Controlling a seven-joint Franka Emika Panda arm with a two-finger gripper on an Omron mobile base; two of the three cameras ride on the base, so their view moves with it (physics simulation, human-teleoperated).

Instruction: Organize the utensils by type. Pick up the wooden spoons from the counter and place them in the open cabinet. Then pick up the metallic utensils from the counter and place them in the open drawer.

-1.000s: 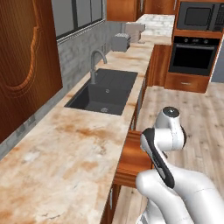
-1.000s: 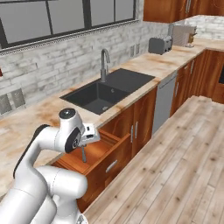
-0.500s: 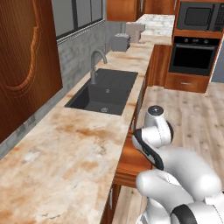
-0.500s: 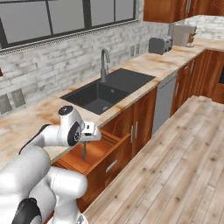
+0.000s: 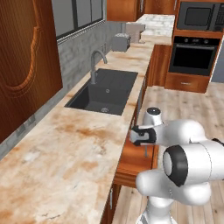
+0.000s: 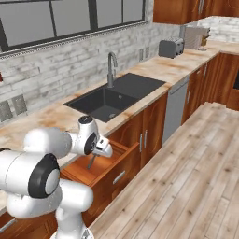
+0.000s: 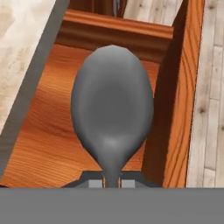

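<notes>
Hanging over the open drawer [image 6: 100, 169], the gripper [image 7: 111, 183] is clamped on the neck of a grey metal spoon [image 7: 112, 109], whose bowl points down toward the drawer's wooden floor. From the right base view the spoon shows as a thin dark stem [image 6: 91, 161] dangling below the hand, inside the drawer's outline. The counter [image 5: 57, 153] beside it shows no utensils (what lies in the cabinet [image 5: 24, 65] cannot be made out). The risk, as I judge it, is in the release: the spoon hangs near the drawer's outer wall [image 7: 181, 109], so letting go from this height could bounce it off the rim and onto the floor [image 6: 186, 186].
</notes>
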